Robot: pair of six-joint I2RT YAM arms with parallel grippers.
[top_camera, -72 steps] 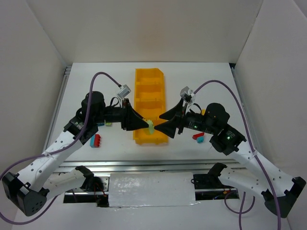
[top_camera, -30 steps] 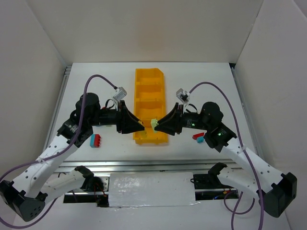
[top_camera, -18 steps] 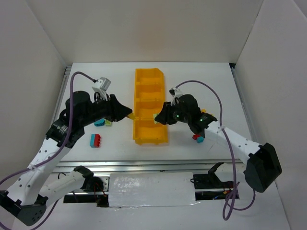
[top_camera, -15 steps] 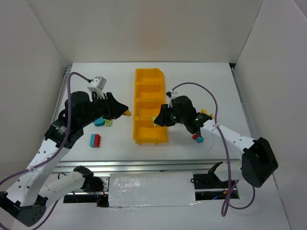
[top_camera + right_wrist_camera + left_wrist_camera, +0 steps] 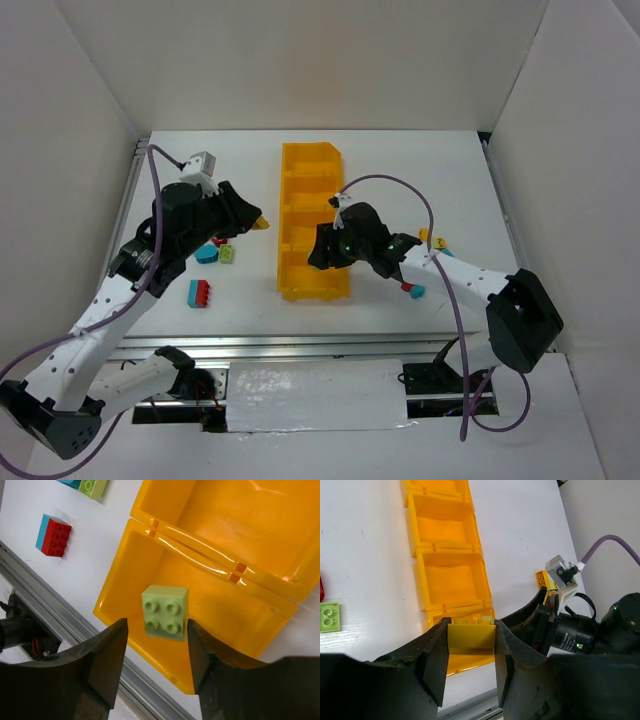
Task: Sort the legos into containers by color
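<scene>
One green brick had just dropped free of the right claw, now spread over the nearest compartment, so that brick looked sorted, while the left claw pinched a yellow brick beside the bin.

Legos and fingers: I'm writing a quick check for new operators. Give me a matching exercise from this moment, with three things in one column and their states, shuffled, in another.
Things:
A. left fingers
B. right fingers
C. red-and-blue brick pair

States:
1. lying on the table, left of the bin
2. shut on a yellow brick
3. open, a light green brick between them over the bin's nearest compartment

Pairs: A-2, B-3, C-1.
</scene>
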